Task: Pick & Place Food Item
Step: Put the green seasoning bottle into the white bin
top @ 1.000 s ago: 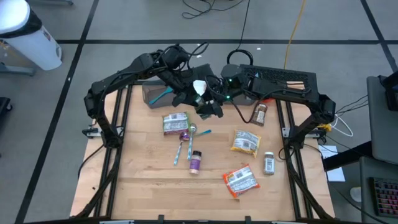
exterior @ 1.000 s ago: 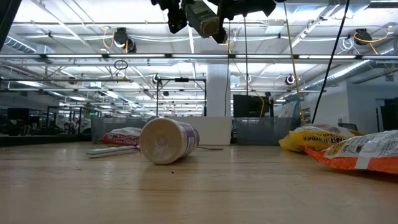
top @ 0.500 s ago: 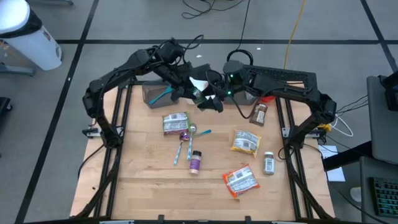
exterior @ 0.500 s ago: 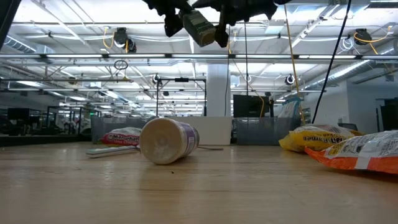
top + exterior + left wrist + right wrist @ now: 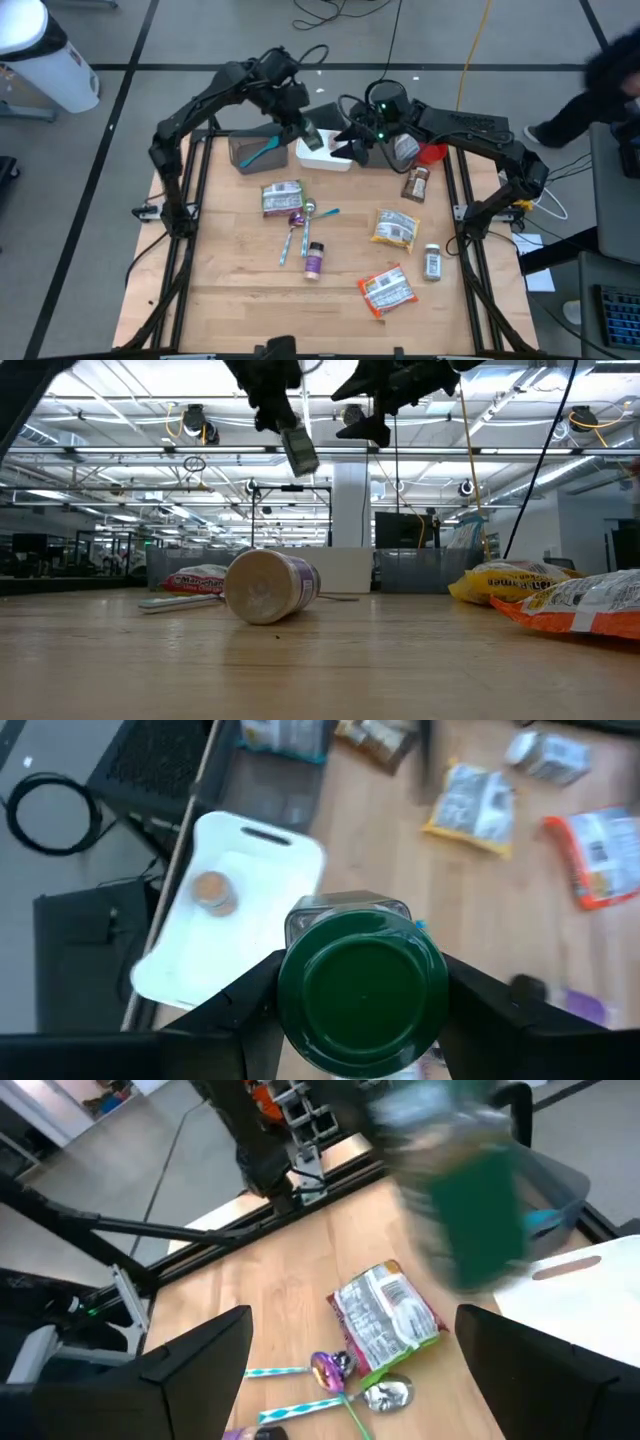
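My left gripper (image 5: pixel 306 133) is shut on a jar with a green lid (image 5: pixel 362 990), held in the air over a white tray (image 5: pixel 325 155) at the table's far edge. The jar also shows in the low view (image 5: pixel 298 450) and, blurred, in the right wrist view (image 5: pixel 480 1210). A small round brown item (image 5: pixel 210 890) lies on the tray. My right gripper (image 5: pixel 352 146) is open and empty just right of the jar, also in the air; its own view shows nothing between its fingers (image 5: pixel 350 1345). My left gripper pinches the jar between its two fingers (image 5: pixel 250 1015) at the lid end (image 5: pixel 292 982), one finger on each opposite side. The green lid faces back toward the wrist and hides the exact place of contact. The jar is lifted clear and hangs tilted (image 5: pixel 300 455).
On the table lie a green snack packet (image 5: pixel 281 197), three spoons (image 5: pixel 296 225), a purple jar (image 5: pixel 314 262), a yellow packet (image 5: pixel 394 228), an orange packet (image 5: pixel 386 290), a small spice bottle (image 5: pixel 433 262) and a brown jar (image 5: pixel 418 183). A grey bin (image 5: pixel 255 150) stands left of the tray. A person (image 5: pixel 610 90) is at the far right.
My left gripper has carried the jar a little farther toward the far edge, over the white tray. My right gripper, close against the jar a second ago, has drawn away from it toward the right and far edge.
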{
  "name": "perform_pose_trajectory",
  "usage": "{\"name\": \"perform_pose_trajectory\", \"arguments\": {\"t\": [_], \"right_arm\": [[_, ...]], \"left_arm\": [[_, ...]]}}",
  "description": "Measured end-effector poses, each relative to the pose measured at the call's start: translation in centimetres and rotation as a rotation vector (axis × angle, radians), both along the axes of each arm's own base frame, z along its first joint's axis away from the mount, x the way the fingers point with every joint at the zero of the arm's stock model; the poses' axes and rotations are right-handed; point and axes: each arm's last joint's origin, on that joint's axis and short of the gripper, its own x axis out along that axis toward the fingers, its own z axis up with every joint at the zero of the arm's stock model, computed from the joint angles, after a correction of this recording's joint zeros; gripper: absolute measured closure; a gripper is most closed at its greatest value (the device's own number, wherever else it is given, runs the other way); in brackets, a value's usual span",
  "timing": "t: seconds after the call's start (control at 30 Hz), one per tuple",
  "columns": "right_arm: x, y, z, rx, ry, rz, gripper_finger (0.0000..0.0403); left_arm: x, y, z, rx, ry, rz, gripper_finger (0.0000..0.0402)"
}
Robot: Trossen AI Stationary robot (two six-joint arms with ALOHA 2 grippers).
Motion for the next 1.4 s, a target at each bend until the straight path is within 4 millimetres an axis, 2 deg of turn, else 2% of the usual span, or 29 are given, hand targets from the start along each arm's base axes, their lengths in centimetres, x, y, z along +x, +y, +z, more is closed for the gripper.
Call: {"name": "perform_pose_trajectory", "arguments": {"t": [0.2, 0.33, 0.47, 0.7, 0.87, 1.0, 1.4], "right_arm": [[-1.0, 0.0, 0.4, -0.102, 0.06, -0.119, 0.0062], [-2.0, 0.3, 0.2, -0.163, 0.081, -0.199, 0.0062], [-3.4, 1.0, -0.3, -0.194, 0.018, -0.257, 0.0062], [-6.0, 2.4, -2.3, -0.141, -0.126, -0.333, 0.0062], [-7.6, 3.3, -4.5, -0.082, -0.118, -0.356, 0.0062], [-8.5, 3.8, -5.8, -0.042, -0.108, -0.368, 0.0062], [-9.0, 4.1, -6.1, -0.039, -0.132, -0.366, 0.0062]], "left_arm": [[2.0, 2.4, -2.2, 0.017, 0.086, 0.019, 0.0192], [2.5, 3.9, -3.8, 0.005, 0.123, 0.044, 0.0192], [2.8, 5.1, -5.1, 0.028, 0.179, 0.106, 0.0192], [4.2, 6.4, -7.0, 0.038, 0.193, 0.192, 0.0192], [4.9, 6.8, -7.8, 0.025, 0.177, 0.232, 0.0192], [5.4, 7.2, -9.2, -0.003, 0.207, 0.248, 0.0192], [6.4, 8.3, -12.9, -0.066, 0.288, 0.305, 0.0192]]}}
